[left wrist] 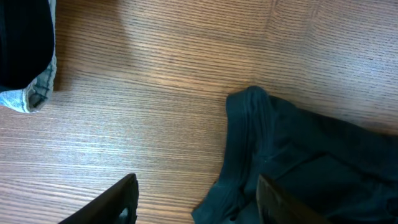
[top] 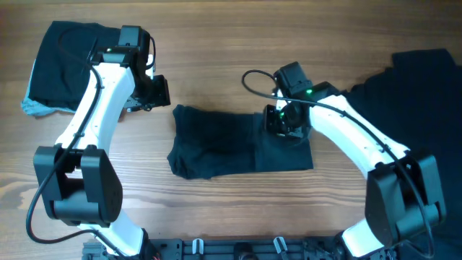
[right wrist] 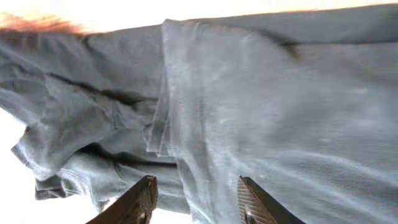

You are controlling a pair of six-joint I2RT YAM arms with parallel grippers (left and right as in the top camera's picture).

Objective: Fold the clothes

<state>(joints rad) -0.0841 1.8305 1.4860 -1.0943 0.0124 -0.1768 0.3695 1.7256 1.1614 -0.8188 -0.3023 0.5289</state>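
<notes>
Overhead: shirt [top: 238, 148], soft dark knit, folded to a rough rectangle with a rumpled left edge, lying on the grained wood table [top: 216, 58]. Dark stack [top: 68, 61] over a grey-blue garment [top: 32, 108], well left of the shirt; dark pile [top: 419, 79] to its right.
Left wrist: my left gripper [left wrist: 196, 202], fingers apart and empty, just beside the shirt's bunched edge.
Right wrist: my right gripper [right wrist: 196, 199], fingers apart over the shirt's layered fold; whether it touches, I cannot tell.

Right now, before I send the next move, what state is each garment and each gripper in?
middle T-shirt: lying flat, partly folded, left end rumpled.
left stack: dark, folded.
pale grey-blue garment: under the left stack, only its edge showing.
right pile: dark, unfolded, spread loosely.
left gripper: open, empty, by the middle T-shirt's left edge.
right gripper: open, over the middle T-shirt's right part.
</notes>
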